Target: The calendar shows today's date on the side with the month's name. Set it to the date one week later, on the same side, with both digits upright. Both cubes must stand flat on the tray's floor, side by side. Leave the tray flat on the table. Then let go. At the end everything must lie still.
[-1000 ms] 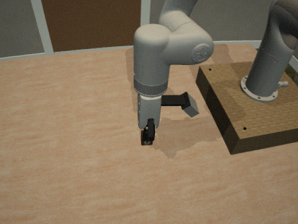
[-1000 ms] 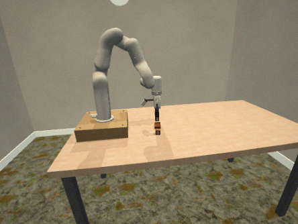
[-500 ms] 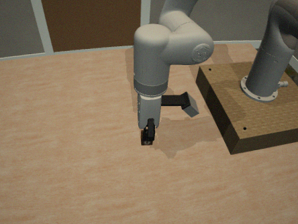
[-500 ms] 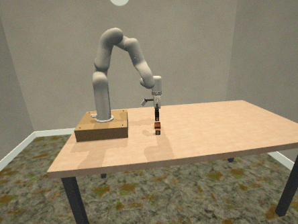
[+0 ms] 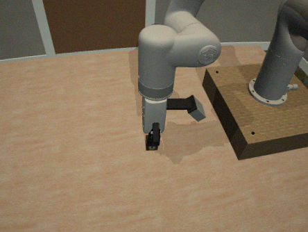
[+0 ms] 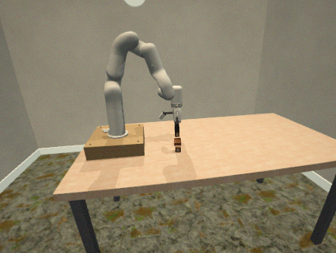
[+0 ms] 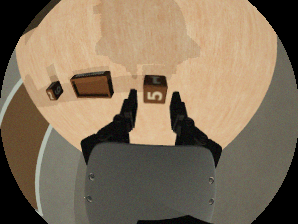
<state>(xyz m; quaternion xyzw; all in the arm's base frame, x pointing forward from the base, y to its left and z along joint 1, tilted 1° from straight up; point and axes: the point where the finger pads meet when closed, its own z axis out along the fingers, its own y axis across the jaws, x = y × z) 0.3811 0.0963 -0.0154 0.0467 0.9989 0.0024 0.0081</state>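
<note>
- The worktop (image 5: 87, 180) (image 6: 234, 144) (image 7: 225, 55) carries the tray (image 6: 177, 142) (image 7: 93, 85) and both cubes.
- Wrist view, left to right: outer cube (image 6: 178, 150) (image 7: 54, 91), tray, inner cube (image 7: 155, 89).
- Both cubes are outside the tray, apart from it, on opposite sides.
- The inner cube lies in line with the gap between the hand's (image 5: 155, 142) (image 6: 177, 133) (image 7: 154, 94) fingertips.
- Exterior view: the outer cube lies before the tray; the mounting block (image 5: 227, 108) (image 6: 113, 151) stands left of both.

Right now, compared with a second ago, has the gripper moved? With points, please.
No, no visible shift: the gripper (image 5: 155, 142) (image 6: 177, 135) (image 7: 154, 98) hangs the same way off the wooden block (image 5: 230, 111) (image 6: 113, 150) in both outside views.
</note>
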